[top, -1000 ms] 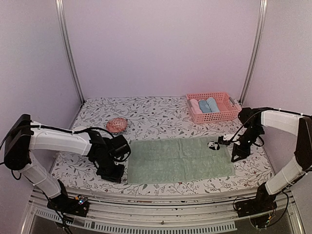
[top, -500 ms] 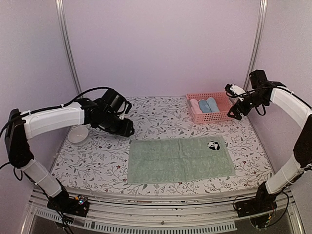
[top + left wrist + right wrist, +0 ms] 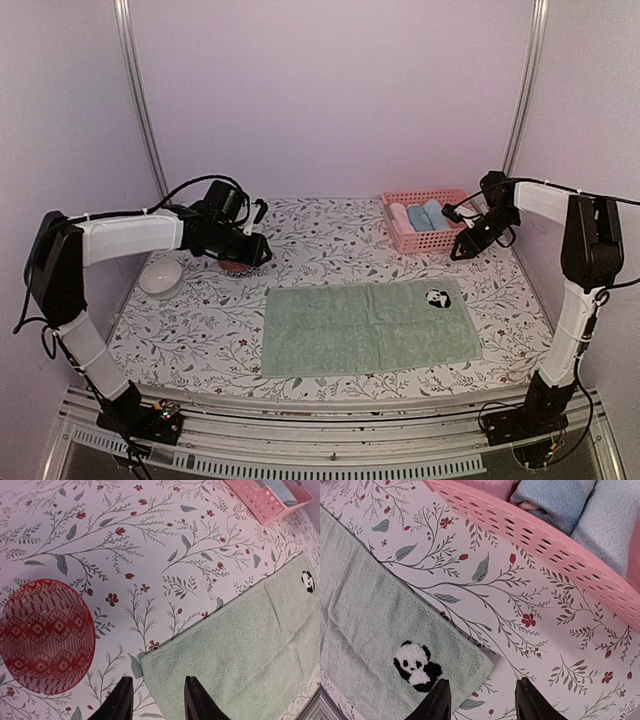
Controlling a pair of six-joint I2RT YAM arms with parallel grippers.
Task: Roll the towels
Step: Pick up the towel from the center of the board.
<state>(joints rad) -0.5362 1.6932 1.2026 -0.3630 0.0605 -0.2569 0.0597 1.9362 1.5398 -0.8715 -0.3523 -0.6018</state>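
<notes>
A pale sage green towel [image 3: 370, 325] with a panda print [image 3: 437, 298] lies flat and unrolled on the flowered table. My left gripper [image 3: 262, 252] hovers open above the towel's far left corner [image 3: 150, 660], nothing between its fingers [image 3: 120, 700]. Over the far right corner [image 3: 487, 667], beside the panda [image 3: 417, 666], my right gripper [image 3: 460, 248] also stands open and empty. Rolled light blue towels [image 3: 428, 216] lie in the pink basket [image 3: 440, 240], and they show at the top of the right wrist view [image 3: 555, 500].
A red patterned bowl [image 3: 45, 635] sits just left of the towel, partly under my left arm [image 3: 236, 266]. A white bowl [image 3: 160, 277] stands at the far left. The pink basket's wall [image 3: 545, 555] runs close behind my right gripper.
A second ago both grippers were low at the towel's short edges. They rose and swung back, and now hang over its two far corners. The towel has not moved.
</notes>
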